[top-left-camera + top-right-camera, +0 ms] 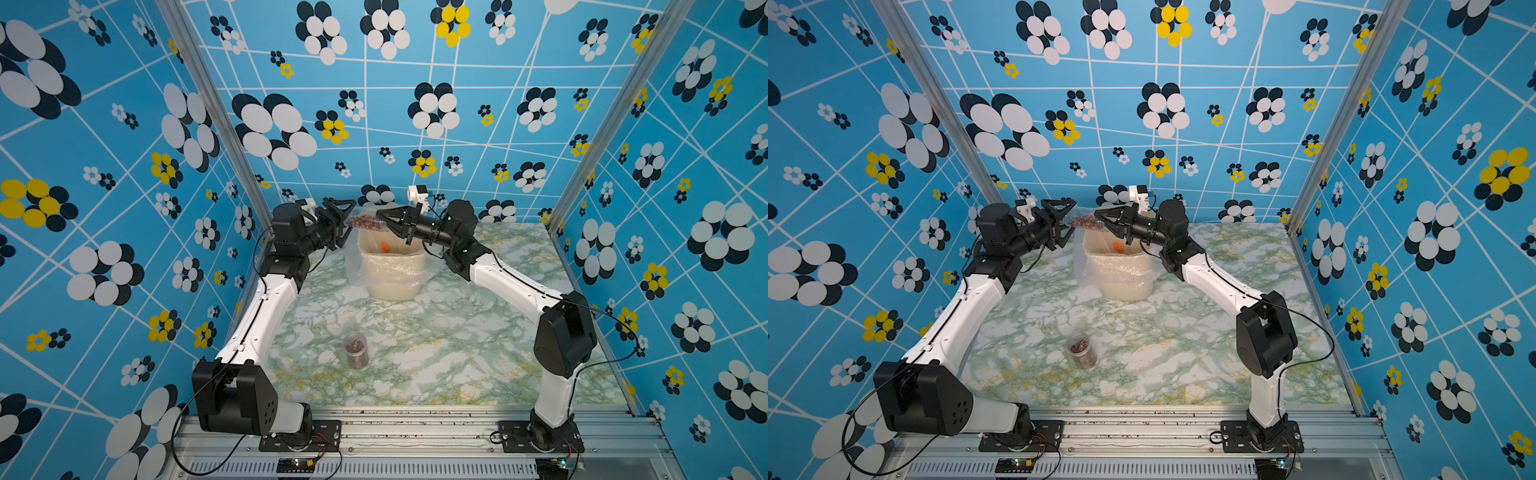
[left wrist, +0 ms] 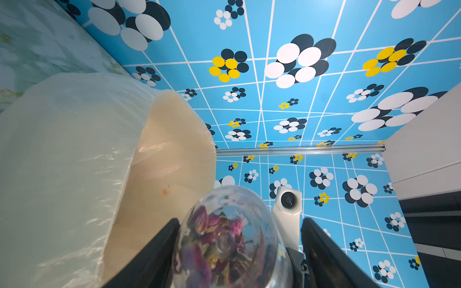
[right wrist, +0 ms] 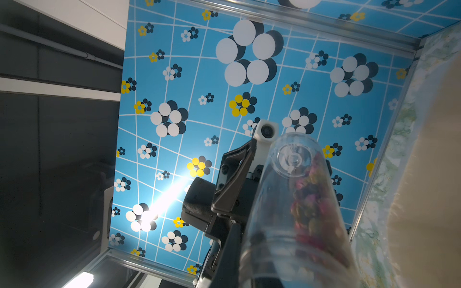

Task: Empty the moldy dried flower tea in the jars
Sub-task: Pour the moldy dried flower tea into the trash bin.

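Observation:
A clear jar [image 1: 365, 222] [image 1: 1087, 221] of reddish-pink moldy dried flower tea [image 2: 214, 239] [image 3: 309, 199] lies on its side above the bin's rim. My right gripper [image 1: 380, 217] [image 1: 1098, 214] is shut on the end of the jar [image 3: 287, 224] nearest it; one finger [image 3: 233, 249] shows beside the jar. My left gripper [image 1: 349, 224] [image 1: 1070, 223] [image 2: 239, 222] stands open around the other end of the jar [image 2: 224, 249], one finger against the glass and the other apart from it. A second jar [image 1: 356, 350] [image 1: 1082, 351] stands upright and lidless on the table's front half, with tea inside.
The cream plastic-lined bin [image 1: 415, 253] [image 1: 1125, 286] [image 2: 162, 139] stands at the back middle with one orange piece [image 1: 386, 247] [image 1: 1118, 247] inside. A faint clear round lid [image 1: 440, 322] [image 1: 1171, 322] lies on the marbled table [image 1: 415, 374], right of centre. Patterned walls enclose three sides.

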